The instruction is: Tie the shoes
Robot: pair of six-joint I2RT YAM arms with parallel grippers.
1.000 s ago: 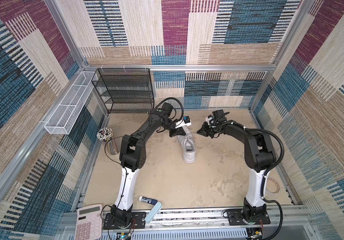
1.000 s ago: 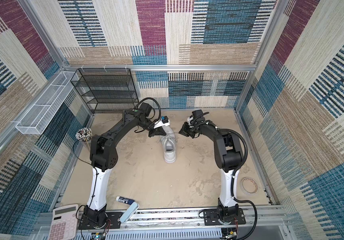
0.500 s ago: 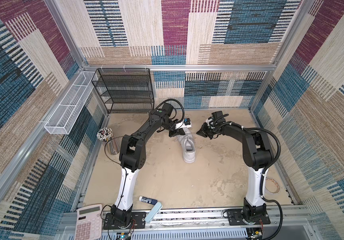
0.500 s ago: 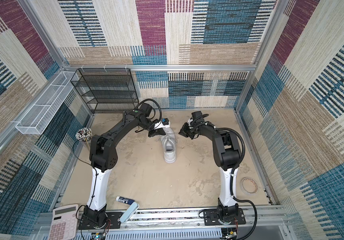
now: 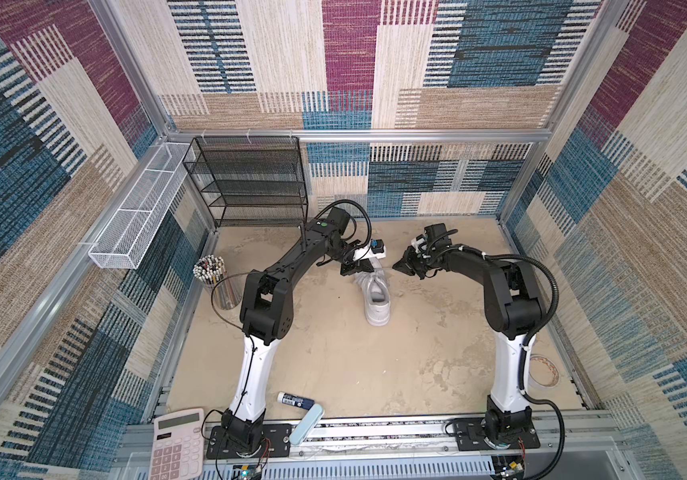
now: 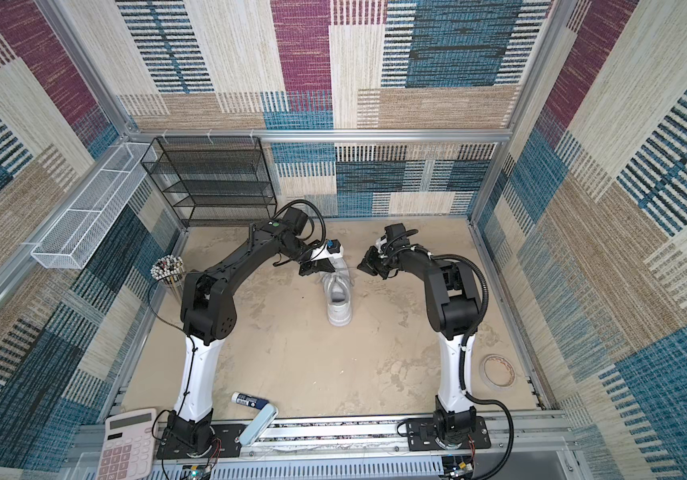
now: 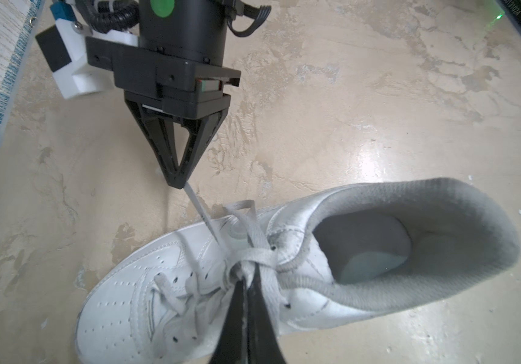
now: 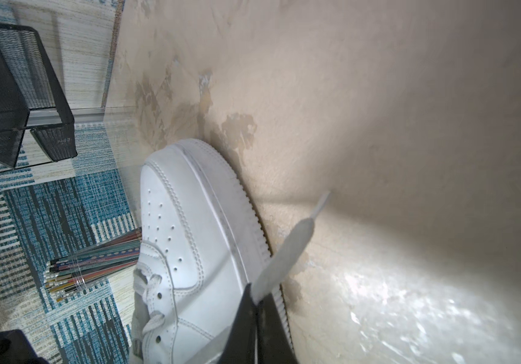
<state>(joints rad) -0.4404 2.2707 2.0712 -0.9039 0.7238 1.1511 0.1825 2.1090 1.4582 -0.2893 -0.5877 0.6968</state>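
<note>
- No text, brand or number can be read in any view.
- Pink calculator (image 5: 178,442), at 7 o'clock of the surface (image 5: 333,353): key legends and display too small to tell.
- Blue tube (image 5: 295,400), at 6 o'clock: white label panel with dark print, illegible.
- Tape roll (image 5: 543,371), at 4 o'clock: reddish print on the inner core, illegible.
- Left arm (image 5: 291,266): plain green dot (image 5: 324,225) on its housing, no lettering.

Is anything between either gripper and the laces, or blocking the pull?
Nothing visible does. The left gripper pinches the lace where it crosses on the sneaker. The right gripper holds the other strand, which runs free above the table.
</note>
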